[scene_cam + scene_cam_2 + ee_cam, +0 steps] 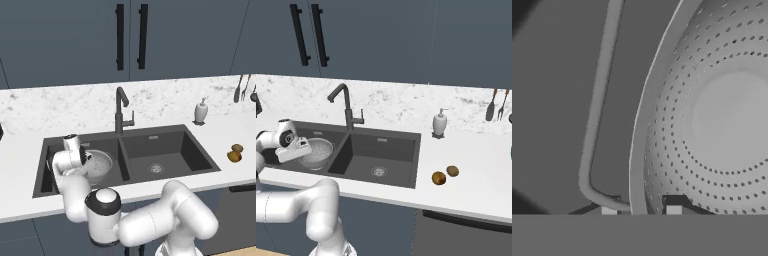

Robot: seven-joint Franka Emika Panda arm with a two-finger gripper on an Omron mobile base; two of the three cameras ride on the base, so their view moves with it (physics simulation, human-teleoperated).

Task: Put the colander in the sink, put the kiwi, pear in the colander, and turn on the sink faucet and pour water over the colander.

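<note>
1. Straddling the colander's (722, 120) rim, the gripper (641, 211) shows one fingertip outside the bowl and one inside; the jaws stand narrow, with contact unclear.
2. The colander sits in the left basin of the sink (165, 137), directly under the hand.
3. The kiwi (452, 171) and pear (439, 178) lie side by side on the counter (476, 165), close together, right of the sink.
4. The sink faucet (121, 109) stands behind the divider.
</note>
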